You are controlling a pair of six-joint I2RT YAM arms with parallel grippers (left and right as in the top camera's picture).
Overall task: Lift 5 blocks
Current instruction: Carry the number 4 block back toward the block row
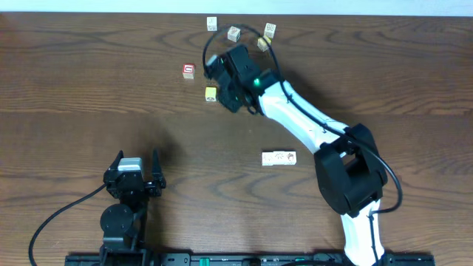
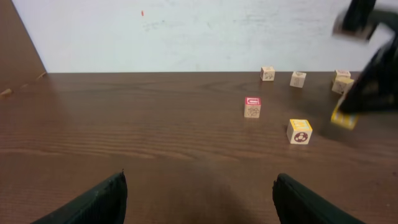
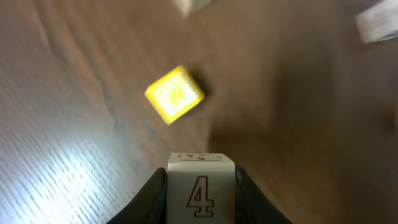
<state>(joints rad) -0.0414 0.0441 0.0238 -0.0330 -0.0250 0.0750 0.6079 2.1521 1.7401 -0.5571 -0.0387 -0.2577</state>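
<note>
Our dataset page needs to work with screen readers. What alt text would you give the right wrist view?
A cream wooden block printed with a brown 4 sits clamped between two dark jaws at the bottom edge. Beyond it, a yellow-topped block lies on the brown wood-grain table, slightly blurred.

Table [image 1: 89,89]: dark brown wood-grain top, smooth, low sheen, with a pale glare patch in the right wrist view. Numbered block [image 3: 201,186]: pale wood, matt, brown print. Yellow-topped block [image 2: 299,132]: flat yellow coating over light wood sides. Red-faced cube [image 2: 252,107]: the same light wood, red-printed top. Right arm [image 1: 295,114]: glossy white plastic shell, matt black joints. Left hand [image 1: 136,162]: fingers [image 2: 93,202] black, matt, plastic-looking. Wall [image 2: 186,31]: white, matt, faintly scuffed.
</note>
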